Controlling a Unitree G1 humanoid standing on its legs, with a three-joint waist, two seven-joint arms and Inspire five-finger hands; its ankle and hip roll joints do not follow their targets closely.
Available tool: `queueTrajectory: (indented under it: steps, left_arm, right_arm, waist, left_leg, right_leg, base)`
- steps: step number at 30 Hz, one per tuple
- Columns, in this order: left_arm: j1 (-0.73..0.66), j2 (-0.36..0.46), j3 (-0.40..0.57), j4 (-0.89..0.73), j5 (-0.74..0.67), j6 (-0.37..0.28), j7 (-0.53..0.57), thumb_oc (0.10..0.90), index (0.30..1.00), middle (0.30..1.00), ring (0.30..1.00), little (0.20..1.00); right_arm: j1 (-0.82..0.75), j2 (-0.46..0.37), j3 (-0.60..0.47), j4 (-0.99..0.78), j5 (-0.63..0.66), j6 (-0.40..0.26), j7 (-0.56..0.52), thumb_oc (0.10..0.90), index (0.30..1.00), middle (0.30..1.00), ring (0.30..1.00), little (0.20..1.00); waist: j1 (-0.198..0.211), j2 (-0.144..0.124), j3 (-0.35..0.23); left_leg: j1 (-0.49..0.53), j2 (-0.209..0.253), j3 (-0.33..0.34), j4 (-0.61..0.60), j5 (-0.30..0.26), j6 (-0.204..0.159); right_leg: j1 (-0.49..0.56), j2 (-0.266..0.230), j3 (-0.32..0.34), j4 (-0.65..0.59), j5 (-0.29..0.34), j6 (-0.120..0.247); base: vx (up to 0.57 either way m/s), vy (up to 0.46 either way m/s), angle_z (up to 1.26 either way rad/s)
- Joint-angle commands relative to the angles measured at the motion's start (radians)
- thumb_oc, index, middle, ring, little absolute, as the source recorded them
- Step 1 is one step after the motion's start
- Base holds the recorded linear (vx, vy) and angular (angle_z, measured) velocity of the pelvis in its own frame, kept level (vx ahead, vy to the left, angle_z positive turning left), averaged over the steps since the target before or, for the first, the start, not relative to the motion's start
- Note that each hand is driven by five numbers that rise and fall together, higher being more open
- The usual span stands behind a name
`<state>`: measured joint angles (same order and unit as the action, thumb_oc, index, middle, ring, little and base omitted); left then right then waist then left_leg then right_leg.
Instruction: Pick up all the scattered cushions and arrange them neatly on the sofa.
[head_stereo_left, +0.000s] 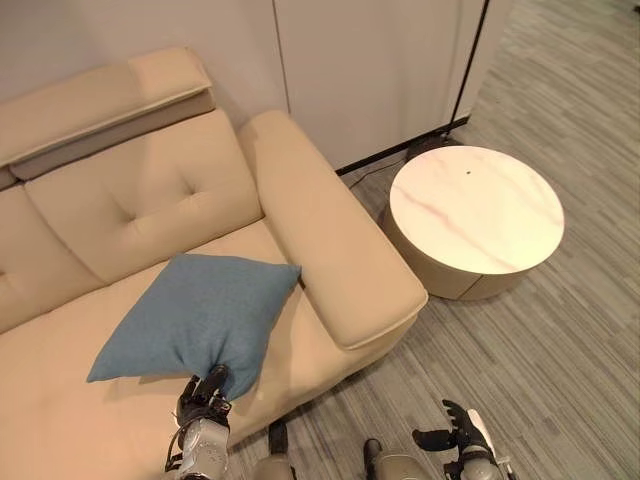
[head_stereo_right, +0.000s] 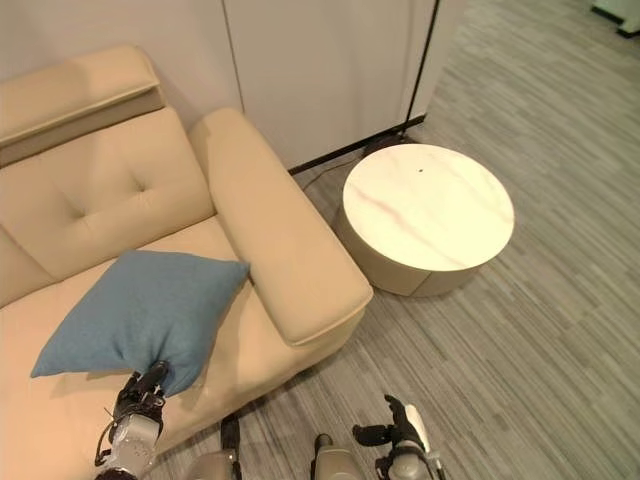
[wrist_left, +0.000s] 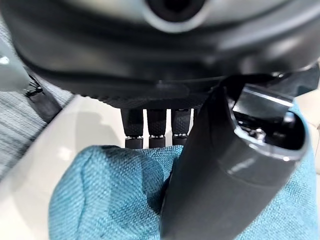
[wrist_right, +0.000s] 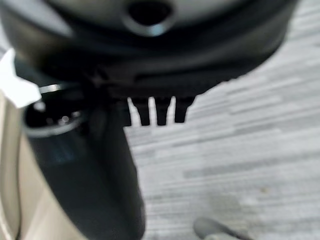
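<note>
left hand (head_stereo_left: 203, 398) pinching corner of blue cushion (head_stereo_left: 200, 313) on sofa (head_stereo_left: 330, 250); right hand (head_stereo_left: 455, 437) relaxed, holding nothing, above floor (head_stereo_left: 560, 350).

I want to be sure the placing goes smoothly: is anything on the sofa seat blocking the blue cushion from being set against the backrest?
Nothing visible does. The left hand pinches a corner of the blue fabric cushion, which lies on the beige leather sofa; the seat behind it is bare up to the backrest.
</note>
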<state>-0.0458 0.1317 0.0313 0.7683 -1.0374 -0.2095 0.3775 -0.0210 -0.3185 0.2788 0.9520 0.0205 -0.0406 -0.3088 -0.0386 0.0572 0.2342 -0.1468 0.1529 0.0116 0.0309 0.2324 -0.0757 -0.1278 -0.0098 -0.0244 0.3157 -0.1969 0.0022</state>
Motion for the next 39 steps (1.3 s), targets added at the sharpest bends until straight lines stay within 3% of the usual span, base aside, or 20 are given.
queueTrajectory:
  steps: [1,3,8,10,11,12,16,21,24,27,31,34,39]
  left_arm:
    - [0.005,0.039,0.01,-0.087,0.024,-0.045,-0.039,0.4,0.3,0.3,0.3,0.3]
    - [0.018,0.033,0.005,-0.091,0.024,-0.04,-0.046,0.4,0.3,0.3,0.3,0.3]
    - [0.067,0.038,0.002,-0.117,0.043,-0.036,-0.066,0.4,0.3,0.3,0.3,0.3]
    - [0.077,0.05,0.009,-0.136,0.062,-0.043,-0.064,0.4,0.3,0.3,0.3,0.3]
    - [0.077,0.064,0.011,-0.141,0.083,-0.054,-0.057,0.4,0.3,0.3,0.3,0.3]
    - [0.074,0.066,0.007,-0.141,0.085,-0.059,-0.058,0.4,0.3,0.3,0.3,0.3]
    - [0.088,0.078,0.005,-0.115,0.106,-0.03,-0.074,0.4,0.3,0.3,0.3,0.3]
    - [0.058,0.096,-0.019,0.026,0.166,0.015,-0.094,0.4,0.3,0.3,0.3,0.3]
    - [0.036,0.108,-0.044,0.042,0.181,0.025,-0.1,0.4,0.3,0.3,0.3,0.3]
    - [0.023,0.132,-0.073,0.034,0.187,0.027,-0.112,0.4,0.3,0.3,0.3,0.3]
    - [0.022,0.168,-0.099,0.046,0.208,0.032,-0.145,0.4,0.3,0.3,0.3,0.3]
    - [0.011,0.186,-0.139,0.102,0.23,0.046,-0.184,0.4,0.3,0.3,0.3,0.3]
    - [0.016,0.195,-0.237,0.189,0.305,0.05,-0.23,0.4,0.3,0.3,0.3,0.3]
  right_arm:
    - [0.006,-0.039,0.021,-0.049,-0.042,-0.012,-0.019,0.8,0.9,0.9,0.9,0.9]
    - [0.009,-0.043,0.02,-0.054,-0.049,-0.011,-0.017,0.8,0.9,0.9,0.9,0.9]
    - [0.004,-0.056,-0.004,-0.119,-0.047,-0.034,-0.024,0.8,0.9,0.9,0.9,0.9]
    - [0.001,-0.08,-0.016,-0.213,-0.049,-0.055,-0.026,0.8,0.9,0.9,0.9,0.9]
    - [-0.003,-0.13,-0.022,-0.356,-0.078,-0.068,-0.029,0.8,0.9,0.9,0.9,0.9]
    - [-0.015,-0.151,-0.022,-0.398,-0.082,-0.074,-0.029,0.8,0.9,0.9,0.9,0.9]
    - [-0.077,-0.236,-0.01,-0.579,-0.133,-0.074,-0.011,0.8,0.9,0.9,0.9,0.9]
    - [-0.315,-0.257,0.107,-0.605,-0.149,-0.057,-0.001,0.8,0.9,0.9,0.9,0.9]
    - [-0.459,-0.222,0.172,-0.566,-0.138,-0.047,-0.008,0.8,0.9,0.9,0.9,0.9]
    - [-0.628,-0.189,0.254,-0.481,-0.139,-0.036,-0.013,0.8,0.9,0.9,0.9,0.9]
    - [-0.756,-0.143,0.267,-0.302,-0.074,-0.035,-0.023,0.8,0.9,0.9,0.9,0.9]
    - [-0.865,-0.107,0.263,-0.146,0.009,-0.037,-0.024,0.8,0.9,0.9,0.9,0.9]
    - [-1.005,-0.059,0.122,0.073,0.293,-0.087,-0.03,0.8,0.9,0.9,0.9,0.9]
  waist:
    - [-0.008,-0.034,-0.022]
    - [-0.012,-0.038,-0.027]
    - [-0.042,-0.066,-0.06]
    - [-0.054,-0.063,-0.074]
    - [-0.073,-0.054,-0.088]
    - [-0.078,-0.047,-0.093]
    - [-0.076,-0.03,-0.105]
    - [-0.037,-0.049,-0.108]
    - [-0.005,-0.065,-0.101]
    - [0.036,-0.079,-0.059]
    - [0.07,-0.085,-0.038]
    - [0.093,-0.077,-0.017]
    - [0.135,-0.016,0.026]
  left_leg:
    - [-0.05,-0.087,0.009,-0.077,-0.076,0.013]
    - [-0.042,-0.086,0.01,-0.053,-0.09,0.016]
    - [0.064,-0.062,0.014,0.113,-0.23,0.021]
    - [0.115,-0.037,0.027,0.11,-0.241,0.014]
    - [0.142,0.009,0.078,0.072,-0.221,0.001]
    - [0.154,0.016,0.104,0.041,-0.229,-0.001]
    - [0.192,-0.009,0.111,-0.037,-0.262,0.005]
    - [0.205,-0.065,0.108,-0.063,-0.291,0.03]
    - [0.169,-0.089,0.088,-0.048,-0.296,0.041]
    - [0.106,-0.103,0.069,0.001,-0.304,0.052]
    - [0.035,-0.11,0.066,0.044,-0.306,0.05]
    - [-0.027,-0.119,0.057,0.068,-0.298,0.045]
    - [-0.108,-0.135,0.032,0.082,-0.273,0.041]
  right_leg:
    - [0.11,0.003,0.028,-0.169,0.059,0.022]
    - [0.104,-0.006,0.022,-0.18,0.075,0.023]
    - [0.08,-0.058,-0.007,-0.227,0.124,0.025]
    - [0.077,-0.063,-0.019,-0.223,0.128,0.031]
    - [0.067,-0.083,-0.048,-0.212,0.126,0.044]
    - [0.062,-0.088,-0.062,-0.201,0.121,0.05]
    - [0.046,-0.118,-0.071,-0.164,0.124,0.077]
    - [0.047,-0.168,-0.064,-0.194,0.177,0.118]
    - [0.038,-0.184,-0.057,-0.222,0.198,0.126]
    - [0.013,-0.194,-0.052,-0.239,0.23,0.127]
    - [0.001,-0.206,-0.068,-0.285,0.259,0.125]
    - [-0.026,-0.209,-0.07,-0.306,0.279,0.123]
    - [-0.081,-0.214,-0.083,-0.306,0.291,0.118]
  base:
    - [-0.16,-0.019,0.2]
    - [-0.19,-0.009,0.18]
    - [-0.17,0.054,0.16]
    - [-0.1,0.219,0.24]
    - [-0.09,0.291,0.48]
    - [-0.06,0.333,0.56]
    - [-0.02,0.21,0.33]
    - [-0.02,0.207,0.07]
    - [-0.06,0.106,-0.04]
    - [-0.15,0.015,0.08]
    - [-0.07,-0.021,0.12]
    - [-0.06,-0.016,0.17]
    - [-0.03,0.023,0.14]
